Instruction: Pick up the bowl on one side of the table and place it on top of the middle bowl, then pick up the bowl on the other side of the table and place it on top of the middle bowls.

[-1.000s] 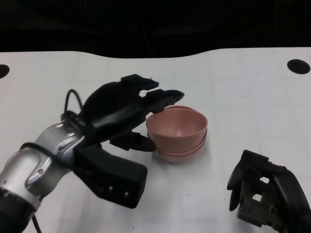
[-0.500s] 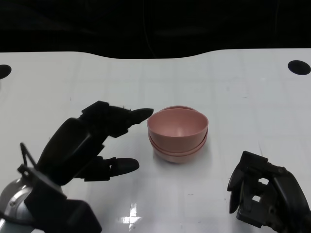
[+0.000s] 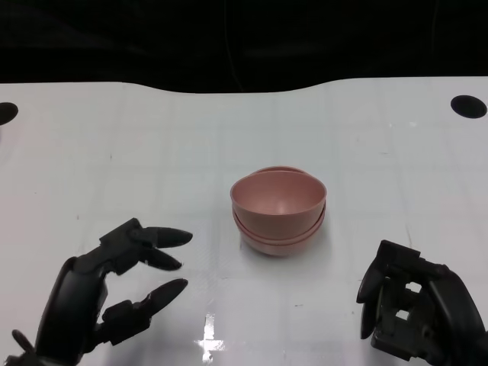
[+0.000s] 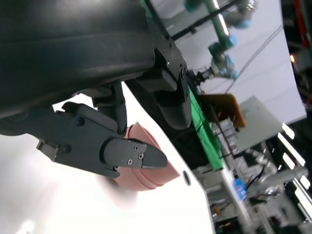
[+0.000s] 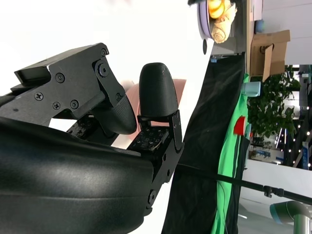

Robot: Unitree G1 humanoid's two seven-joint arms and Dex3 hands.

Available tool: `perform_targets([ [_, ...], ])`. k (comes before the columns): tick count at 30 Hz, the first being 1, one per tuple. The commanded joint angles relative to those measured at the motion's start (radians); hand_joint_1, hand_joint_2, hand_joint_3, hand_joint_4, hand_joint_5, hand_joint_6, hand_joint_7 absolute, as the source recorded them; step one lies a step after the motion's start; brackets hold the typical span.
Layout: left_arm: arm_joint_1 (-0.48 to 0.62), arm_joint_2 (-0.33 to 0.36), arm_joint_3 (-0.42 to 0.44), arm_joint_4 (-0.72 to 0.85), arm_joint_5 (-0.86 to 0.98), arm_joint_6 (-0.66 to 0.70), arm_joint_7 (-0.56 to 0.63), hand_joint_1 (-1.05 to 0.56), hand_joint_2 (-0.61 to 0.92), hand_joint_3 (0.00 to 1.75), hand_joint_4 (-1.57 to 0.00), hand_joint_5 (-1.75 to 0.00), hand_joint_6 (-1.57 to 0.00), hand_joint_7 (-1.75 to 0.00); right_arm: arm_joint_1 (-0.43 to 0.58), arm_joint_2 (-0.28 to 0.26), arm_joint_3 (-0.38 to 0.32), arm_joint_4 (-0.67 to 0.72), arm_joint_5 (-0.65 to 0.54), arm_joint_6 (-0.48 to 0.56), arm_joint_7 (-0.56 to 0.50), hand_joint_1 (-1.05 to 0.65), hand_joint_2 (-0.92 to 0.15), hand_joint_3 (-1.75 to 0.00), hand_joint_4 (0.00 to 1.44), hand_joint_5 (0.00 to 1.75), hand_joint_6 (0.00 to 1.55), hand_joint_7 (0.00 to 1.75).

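A stack of nested pink bowls [image 3: 278,210] stands upright in the middle of the white table [image 3: 381,152]. My left hand [image 3: 114,297] lies at the lower left, well apart from the stack, fingers partly spread and holding nothing. My right hand [image 3: 415,309] rests at the lower right with its fingers curled in and nothing in them. In the left wrist view the pink bowls [image 4: 148,168] show beyond the black fingers [image 4: 124,153]. In the right wrist view a sliver of pink bowl [image 5: 179,90] peeks past the fingers [image 5: 156,90].
Two round black holes mark the tabletop, one at the far right [image 3: 467,105] and one at the far left edge [image 3: 4,112]. The table's back edge meets a dark backdrop [image 3: 244,38].
My left hand has drawn back from over the top bowl toward the lower left, fingers now less spread. The bowl stack and my right hand have not moved.
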Motion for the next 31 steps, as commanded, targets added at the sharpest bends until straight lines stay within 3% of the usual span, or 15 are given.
perform_targets([
  [1, 0.027, -0.031, 0.020, -0.026, -0.106, 0.063, -0.063, -0.20, 0.80, 0.58, -0.73, -1.38, -0.72, -1.00, 0.008, -0.012, -0.007, -0.013, 0.024, -0.008, 0.019, -0.04, -0.31, -1.57, 0.89, 1.75, 0.84, 1.48],
  [4, 0.025, -0.046, 0.042, -0.002, -0.197, 0.133, -0.144, -0.21, 0.67, 0.89, -0.77, -1.54, -0.77, -1.15, -0.001, -0.029, -0.011, 0.016, 0.010, -0.052, 0.038, -0.04, -0.32, -1.54, 0.88, 1.71, 0.84, 1.42],
  [6, 0.021, -0.051, 0.056, -0.001, -0.231, 0.177, -0.184, -0.22, 0.62, 0.98, -0.80, -1.61, -0.79, -1.25, -0.006, -0.033, -0.014, 0.025, 0.013, -0.057, 0.044, -0.05, -0.34, -1.50, 0.88, 1.68, 0.85, 1.36],
  [11, 0.035, -0.069, 0.086, -0.024, -0.259, 0.227, -0.245, -0.25, 0.57, 1.01, -0.80, -1.69, -0.76, -1.42, 0.008, -0.033, -0.007, 0.019, 0.013, -0.066, 0.049, -0.05, -0.36, -1.44, 0.88, 1.64, 0.84, 1.28],
  [23, 0.035, -0.104, 0.131, -0.043, -0.254, 0.294, -0.301, -0.21, 0.54, 1.05, -0.80, -1.70, -0.79, -1.40, -0.004, -0.029, -0.016, 0.061, 0.003, -0.131, 0.041, -0.05, -0.40, -1.38, 0.84, 1.60, 0.82, 1.28],
  [31, 0.041, -0.107, 0.152, -0.052, -0.244, 0.302, -0.316, -0.21, 0.50, 1.15, -0.84, -1.67, -0.79, -1.45, -0.003, -0.036, -0.016, 0.080, -0.017, -0.189, 0.036, -0.04, -0.34, -1.43, 0.85, 1.61, 0.82, 1.30],
])
